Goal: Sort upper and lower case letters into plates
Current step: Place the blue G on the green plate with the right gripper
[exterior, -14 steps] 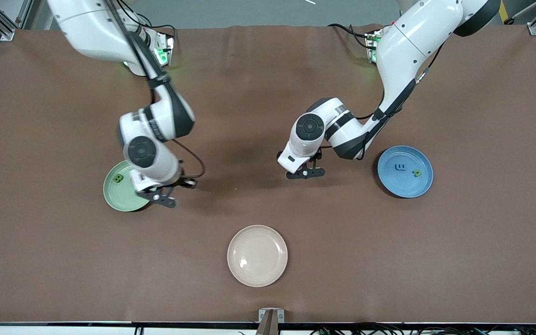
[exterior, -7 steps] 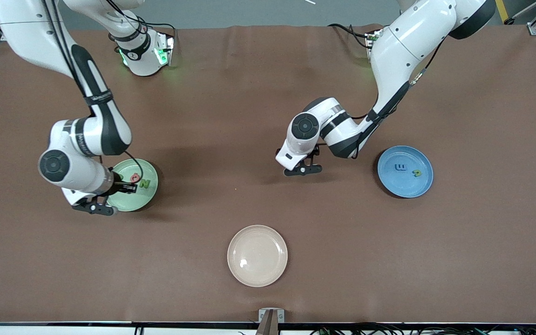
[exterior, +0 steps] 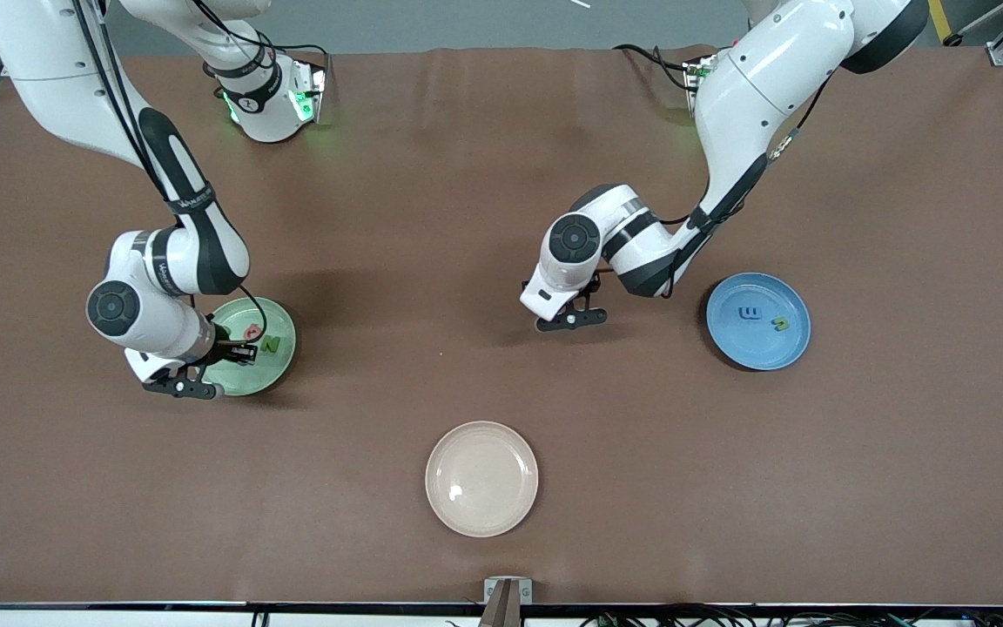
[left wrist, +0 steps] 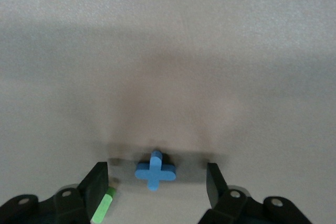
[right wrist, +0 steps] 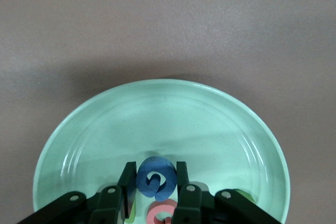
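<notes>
My right gripper [exterior: 192, 376] is shut on a blue G [right wrist: 156, 178] just over the pale green plate [exterior: 273, 370], at the rim toward the right arm's end. A pink letter [exterior: 252, 331] and a green N [exterior: 270, 345] lie in that plate. My left gripper [exterior: 569, 320] is open low over the table's middle, its jaws on either side of a blue x [left wrist: 155, 171]. A green letter [left wrist: 102, 208] lies by one finger. The blue plate [exterior: 754, 355] holds a blue m [exterior: 751, 313] and a green letter [exterior: 781, 324].
An empty cream-beige plate [exterior: 481, 478] sits nearer the front camera, between the two arms. Brown table cloth lies all around the plates.
My right arm swung across the pale green plate toward the right arm's end of the table, then settled. My left gripper has barely shifted.
</notes>
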`<action>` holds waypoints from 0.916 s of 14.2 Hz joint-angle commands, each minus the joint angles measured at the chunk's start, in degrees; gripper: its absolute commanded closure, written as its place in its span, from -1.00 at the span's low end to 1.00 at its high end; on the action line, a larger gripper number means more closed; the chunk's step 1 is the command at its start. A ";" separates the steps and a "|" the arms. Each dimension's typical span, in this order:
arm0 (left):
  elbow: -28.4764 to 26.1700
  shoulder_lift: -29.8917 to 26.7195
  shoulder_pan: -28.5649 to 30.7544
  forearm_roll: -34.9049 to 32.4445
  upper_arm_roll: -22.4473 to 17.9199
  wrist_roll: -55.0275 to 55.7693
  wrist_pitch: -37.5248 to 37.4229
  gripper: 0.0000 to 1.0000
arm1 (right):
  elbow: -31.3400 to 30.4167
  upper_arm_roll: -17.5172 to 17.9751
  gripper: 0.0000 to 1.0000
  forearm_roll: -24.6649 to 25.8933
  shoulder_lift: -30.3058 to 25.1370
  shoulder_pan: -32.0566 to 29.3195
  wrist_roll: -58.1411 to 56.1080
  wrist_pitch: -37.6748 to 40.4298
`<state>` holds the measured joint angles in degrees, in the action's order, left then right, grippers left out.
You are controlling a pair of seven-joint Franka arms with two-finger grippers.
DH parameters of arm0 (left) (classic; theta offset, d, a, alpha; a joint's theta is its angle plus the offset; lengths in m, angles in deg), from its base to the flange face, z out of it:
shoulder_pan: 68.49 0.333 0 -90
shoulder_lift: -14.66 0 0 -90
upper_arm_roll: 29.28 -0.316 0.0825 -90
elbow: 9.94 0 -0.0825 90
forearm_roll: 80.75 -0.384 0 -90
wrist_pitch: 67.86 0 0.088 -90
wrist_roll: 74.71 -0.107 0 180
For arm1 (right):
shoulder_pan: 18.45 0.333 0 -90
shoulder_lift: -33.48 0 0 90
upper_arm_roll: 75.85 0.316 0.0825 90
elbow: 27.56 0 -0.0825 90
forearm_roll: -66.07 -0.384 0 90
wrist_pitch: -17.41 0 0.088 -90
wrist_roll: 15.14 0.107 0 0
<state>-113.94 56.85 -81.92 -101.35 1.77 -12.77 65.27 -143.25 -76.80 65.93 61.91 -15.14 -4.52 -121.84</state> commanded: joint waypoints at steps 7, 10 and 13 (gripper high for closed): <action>-0.15 0.34 -0.54 -1.10 -0.38 2.21 1.61 -0.33 | 0.29 0.87 -1.00 0.67 -0.74 -1.73 -2.60 0.39; -0.24 0.25 -0.45 -1.19 -0.38 2.21 1.61 -0.17 | 4.13 0.87 -1.00 0.67 -4.24 -1.56 -3.14 10.00; -0.33 0.17 -0.45 -1.19 -0.38 2.21 1.61 0.10 | 14.93 0.87 -1.00 0.76 -7.15 -1.73 -3.23 30.11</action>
<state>-113.94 56.98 -82.00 -101.36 1.83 -11.98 66.34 -134.04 -76.83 65.95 57.92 -15.68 -6.97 -102.42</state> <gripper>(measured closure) 0.445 0.000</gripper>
